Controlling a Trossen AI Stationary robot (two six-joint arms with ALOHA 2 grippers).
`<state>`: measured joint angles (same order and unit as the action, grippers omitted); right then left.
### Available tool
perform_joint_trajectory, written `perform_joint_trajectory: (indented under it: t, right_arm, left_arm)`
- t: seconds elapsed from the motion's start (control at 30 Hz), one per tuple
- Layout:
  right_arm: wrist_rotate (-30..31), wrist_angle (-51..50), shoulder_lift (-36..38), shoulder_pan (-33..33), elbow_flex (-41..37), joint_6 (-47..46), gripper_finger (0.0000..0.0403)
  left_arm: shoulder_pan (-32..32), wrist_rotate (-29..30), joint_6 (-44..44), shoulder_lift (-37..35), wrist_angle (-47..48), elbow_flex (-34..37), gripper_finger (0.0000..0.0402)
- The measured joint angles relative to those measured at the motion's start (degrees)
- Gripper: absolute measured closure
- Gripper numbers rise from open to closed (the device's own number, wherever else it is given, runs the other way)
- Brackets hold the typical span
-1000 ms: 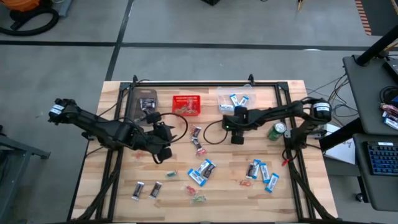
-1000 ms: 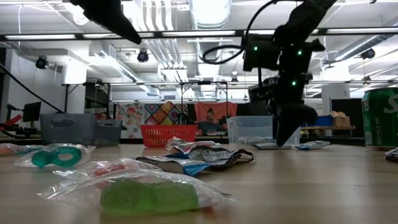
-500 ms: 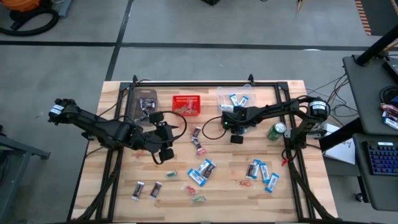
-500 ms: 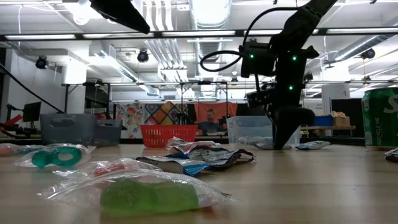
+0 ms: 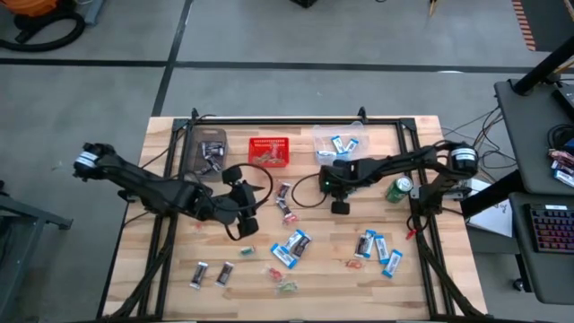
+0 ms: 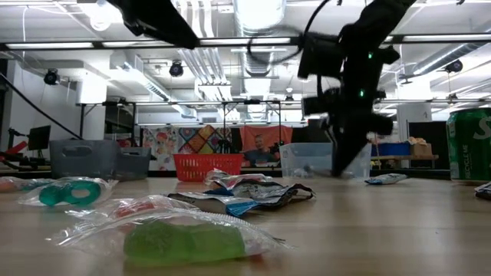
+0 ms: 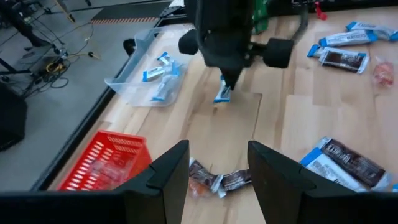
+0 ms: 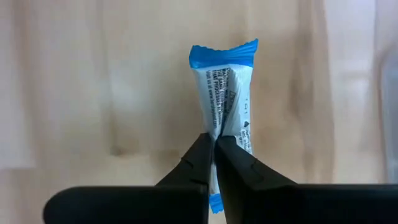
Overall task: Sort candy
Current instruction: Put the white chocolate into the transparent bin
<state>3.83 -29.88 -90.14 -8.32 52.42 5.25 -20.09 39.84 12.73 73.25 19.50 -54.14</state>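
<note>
Workshop room with grey concrete floor, ceiling ducts and lights, a quilt-like hanging at the back in the low view; the surface [image 5: 179, 278] is a pale wood plank top with a black frame.

Change: a second ago the right gripper [image 8: 214, 147] stood open over the surface, now it is pinched tight on a blue-and-white packet [image 8: 225, 99] — wrist view shows the wrapper squeezed between the fingertips, the packet hanging just in front of the clear bin [image 5: 325, 136]. In the high view the right gripper [image 5: 340, 206] has drifted slightly toward the middle of the surface. Judgement: grasp made, next is the carry to the clear bin, which already holds similar blue packets.

Left gripper [image 7: 217, 174] has slid a bit nearer the scattered pile — jaws apart, nothing between them, hovering near the twisted brown bars [image 7: 214, 180].

Also on the surface: red mesh basket [image 5: 269, 151], a grey bin [image 5: 191, 146] beside it, green can [image 5: 399, 189] at the right. Loose candy — blue packets [image 5: 378, 248], dark mini bars [image 5: 212, 274], small twist pieces [image 5: 283, 285] — lies unsorted along the near half.
</note>
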Motion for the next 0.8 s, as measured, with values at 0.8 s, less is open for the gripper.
perform_joint_trajectory:
  t: [0.8]
  right_arm:
    - [20.0, -0.6, 7.5, -10.3, 10.8, 1.2, 0.0394]
  left_arm:
    - [-6.1, 0.1, 8.8, 7.6, -9.3, 0.4, 0.0255]
